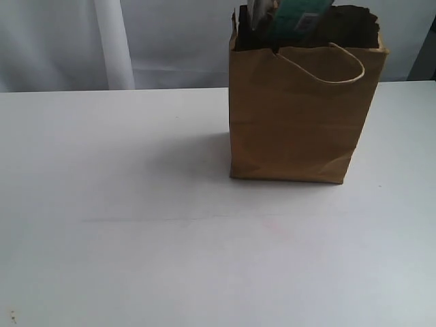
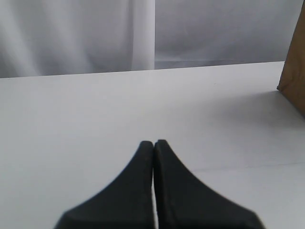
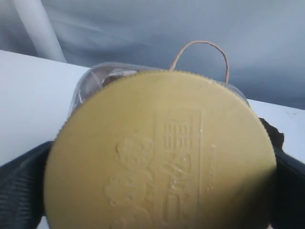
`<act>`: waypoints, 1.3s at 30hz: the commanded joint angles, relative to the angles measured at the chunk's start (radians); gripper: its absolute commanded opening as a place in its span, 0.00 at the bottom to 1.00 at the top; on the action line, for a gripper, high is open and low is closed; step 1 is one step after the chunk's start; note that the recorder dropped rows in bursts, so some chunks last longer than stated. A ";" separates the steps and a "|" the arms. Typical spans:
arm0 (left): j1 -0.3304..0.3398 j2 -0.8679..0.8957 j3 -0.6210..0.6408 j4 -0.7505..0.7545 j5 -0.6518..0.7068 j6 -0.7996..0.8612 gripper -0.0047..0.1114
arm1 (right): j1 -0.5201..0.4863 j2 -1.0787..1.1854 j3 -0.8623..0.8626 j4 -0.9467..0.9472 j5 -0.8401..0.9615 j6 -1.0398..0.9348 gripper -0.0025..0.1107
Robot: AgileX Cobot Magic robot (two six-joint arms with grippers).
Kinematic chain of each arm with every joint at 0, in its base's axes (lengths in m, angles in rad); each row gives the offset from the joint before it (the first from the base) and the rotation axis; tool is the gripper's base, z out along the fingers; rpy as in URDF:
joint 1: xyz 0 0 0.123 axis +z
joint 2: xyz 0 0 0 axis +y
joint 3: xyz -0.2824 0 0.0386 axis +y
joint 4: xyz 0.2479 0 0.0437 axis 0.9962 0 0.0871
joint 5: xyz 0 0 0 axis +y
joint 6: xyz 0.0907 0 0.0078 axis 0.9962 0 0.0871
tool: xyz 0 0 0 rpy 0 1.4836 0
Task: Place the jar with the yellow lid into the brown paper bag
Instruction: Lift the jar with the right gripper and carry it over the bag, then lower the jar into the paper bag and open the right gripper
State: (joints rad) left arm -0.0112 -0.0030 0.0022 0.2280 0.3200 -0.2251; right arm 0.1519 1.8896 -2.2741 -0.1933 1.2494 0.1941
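The brown paper bag (image 1: 300,122) stands upright at the back right of the white table, one loop handle hanging over its front. The yellow-lidded jar (image 1: 294,17) sits in the bag's mouth; its teal label and clear wall show above the jagged rim, and the frame's top cuts it off. In the right wrist view the mustard lid (image 3: 159,152) fills the picture, with my right gripper (image 3: 159,202) shut on the jar and a black finger (image 3: 21,186) on each side. A bag handle (image 3: 200,50) loops behind it. My left gripper (image 2: 153,144) is shut on nothing, low over the table.
A corner of the bag (image 2: 293,76) shows at the edge of the left wrist view. The white table (image 1: 122,204) stretches left of and in front of the bag. A pale curtain (image 1: 112,41) hangs behind the table's far edge.
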 commanded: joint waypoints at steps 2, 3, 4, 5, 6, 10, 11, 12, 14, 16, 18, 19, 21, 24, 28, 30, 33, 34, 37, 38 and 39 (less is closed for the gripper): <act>-0.005 0.003 -0.002 -0.004 -0.009 -0.004 0.05 | -0.004 0.034 -0.010 -0.003 -0.028 -0.032 0.02; -0.005 0.003 -0.002 -0.004 -0.009 -0.004 0.05 | -0.004 0.046 -0.010 -0.003 -0.028 -0.033 0.02; -0.005 0.003 -0.002 -0.004 -0.009 -0.004 0.05 | -0.004 0.061 -0.010 -0.003 -0.028 -0.033 0.02; -0.005 0.003 -0.002 -0.004 -0.009 -0.004 0.05 | -0.004 0.073 -0.010 -0.003 -0.028 -0.038 0.02; -0.005 0.003 -0.002 -0.004 -0.009 -0.004 0.05 | -0.004 0.089 -0.010 -0.003 -0.028 -0.041 0.02; -0.005 0.003 -0.002 -0.004 -0.009 -0.004 0.05 | -0.004 0.153 -0.010 -0.007 -0.028 -0.053 0.02; -0.005 0.003 -0.002 -0.004 -0.009 -0.004 0.05 | -0.008 0.165 -0.010 -0.007 -0.028 -0.055 0.02; -0.005 0.003 -0.002 -0.004 -0.009 -0.004 0.05 | -0.013 0.179 -0.010 -0.001 -0.028 -0.056 0.02; -0.005 0.003 -0.002 -0.004 -0.009 -0.004 0.05 | -0.024 0.203 -0.010 0.012 -0.028 -0.060 0.02; -0.005 0.003 -0.002 -0.004 -0.009 -0.004 0.05 | -0.046 0.226 -0.010 0.035 -0.028 -0.060 0.02; -0.005 0.003 -0.002 -0.004 -0.009 -0.004 0.05 | -0.072 0.245 -0.012 0.081 -0.028 -0.088 0.02; -0.005 0.003 -0.002 -0.004 -0.009 -0.004 0.05 | -0.080 0.251 -0.012 0.105 -0.028 -0.098 0.02; -0.005 0.003 -0.002 -0.004 -0.009 -0.004 0.05 | -0.098 0.265 -0.012 0.140 -0.028 -0.111 0.02; -0.005 0.003 -0.002 -0.004 -0.009 -0.004 0.05 | -0.112 0.292 -0.014 0.153 -0.028 -0.127 0.02; -0.005 0.003 -0.002 -0.004 -0.009 -0.004 0.05 | -0.114 0.332 -0.014 0.155 -0.028 -0.145 0.02; -0.005 0.003 -0.002 -0.004 -0.009 -0.004 0.05 | -0.114 0.348 -0.014 0.155 -0.028 -0.148 0.02; -0.005 0.003 -0.002 -0.004 -0.009 -0.004 0.05 | -0.114 0.373 -0.014 0.155 -0.028 -0.164 0.02; -0.005 0.003 -0.002 -0.004 -0.009 -0.004 0.05 | -0.114 0.384 -0.014 0.155 -0.028 -0.164 0.02; -0.005 0.003 -0.002 -0.004 -0.009 -0.004 0.05 | -0.114 0.404 -0.014 0.155 -0.028 -0.171 0.02; -0.005 0.003 -0.002 -0.004 -0.009 -0.004 0.05 | -0.114 0.410 -0.014 0.155 -0.028 -0.171 0.02; -0.005 0.003 -0.002 -0.004 -0.009 -0.004 0.05 | -0.114 0.418 -0.014 0.155 -0.028 -0.171 0.02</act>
State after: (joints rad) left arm -0.0112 -0.0030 0.0022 0.2280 0.3200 -0.2251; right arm 0.0419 2.3039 -2.2754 -0.0436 1.2434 0.0336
